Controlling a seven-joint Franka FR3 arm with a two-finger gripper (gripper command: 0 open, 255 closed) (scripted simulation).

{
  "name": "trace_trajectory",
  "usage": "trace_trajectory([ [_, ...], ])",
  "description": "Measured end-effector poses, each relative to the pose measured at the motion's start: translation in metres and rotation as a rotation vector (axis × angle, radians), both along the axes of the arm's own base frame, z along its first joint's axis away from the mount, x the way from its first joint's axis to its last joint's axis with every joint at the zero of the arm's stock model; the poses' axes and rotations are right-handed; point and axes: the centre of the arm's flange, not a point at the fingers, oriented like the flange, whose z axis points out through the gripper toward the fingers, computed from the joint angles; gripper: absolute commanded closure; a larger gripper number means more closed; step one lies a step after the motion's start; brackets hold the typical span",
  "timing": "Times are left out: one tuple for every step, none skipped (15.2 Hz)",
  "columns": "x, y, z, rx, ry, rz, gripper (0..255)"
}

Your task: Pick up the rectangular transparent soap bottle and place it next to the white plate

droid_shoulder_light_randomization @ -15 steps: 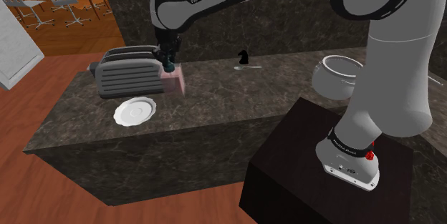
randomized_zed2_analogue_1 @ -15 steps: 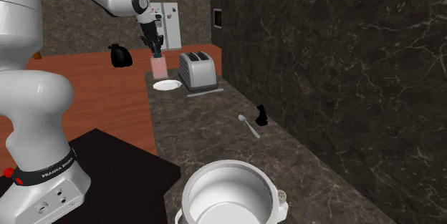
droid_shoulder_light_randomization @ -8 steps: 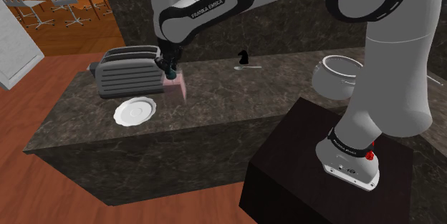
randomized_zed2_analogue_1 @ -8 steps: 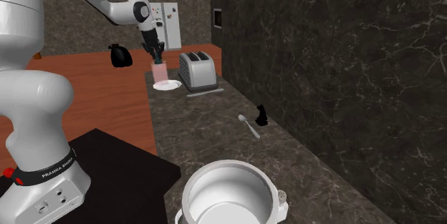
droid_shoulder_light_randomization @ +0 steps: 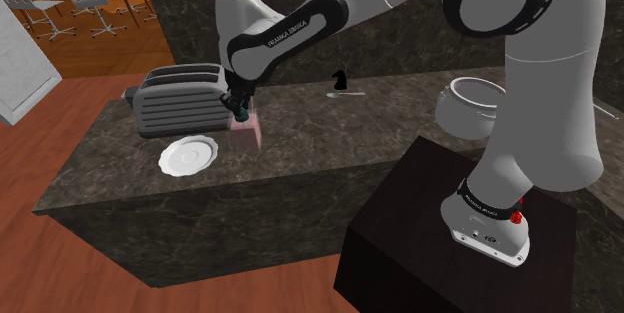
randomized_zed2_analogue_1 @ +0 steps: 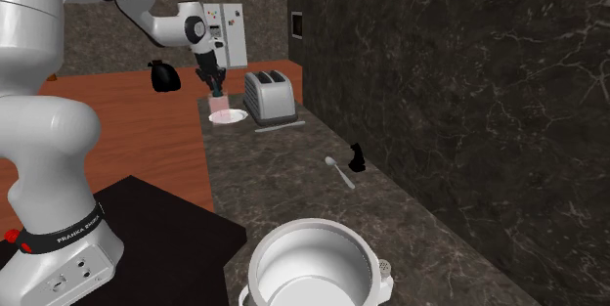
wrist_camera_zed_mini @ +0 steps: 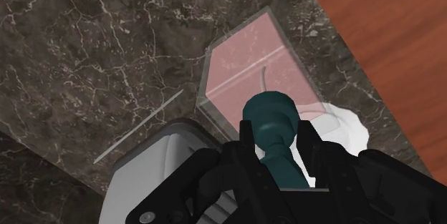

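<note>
Two black fingers [wrist_camera_zed_mini: 242,151] clasp the pink-tinted transparent rectangular soap bottle [wrist_camera_zed_mini: 251,72] by its teal pump [wrist_camera_zed_mini: 268,115]; it hangs lengthwise beyond them, with the round white plate [wrist_camera_zed_mini: 345,126] just beside.

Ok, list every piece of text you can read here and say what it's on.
"FRANKA EMIKA": on the arm's forearm.
"FRANKA EMIKA": on the black band at the arm's base.
Marks on the white appliance far back: too small to read.
No label on the soap bottle held in the hand.
</note>
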Motion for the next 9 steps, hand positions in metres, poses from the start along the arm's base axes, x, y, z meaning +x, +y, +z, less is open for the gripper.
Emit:
trace_trajectory([
  [0.001,0.0,-0.004,0.0,0.0,0.0,255],
  [0.001,0.0,-0.01,0.0,0.0,0.0,255],
  [0.002,0.001,-0.015,0.0,0.0,0.0,255],
  [0.002,0.0,-0.02,0.0,0.0,0.0,255],
  [0.0,-0.001,-0.026,0.0,0.0,0.0,255],
  [0.0,-0.001,-0.031,0.0,0.0,0.0,255],
  [0.0,0.0,-0.036,0.0,0.0,0.0,255],
  [0.001,-0.001,-0.041,0.0,0.0,0.0,255],
  [0.001,-0.001,-0.047,0.0,0.0,0.0,255],
])
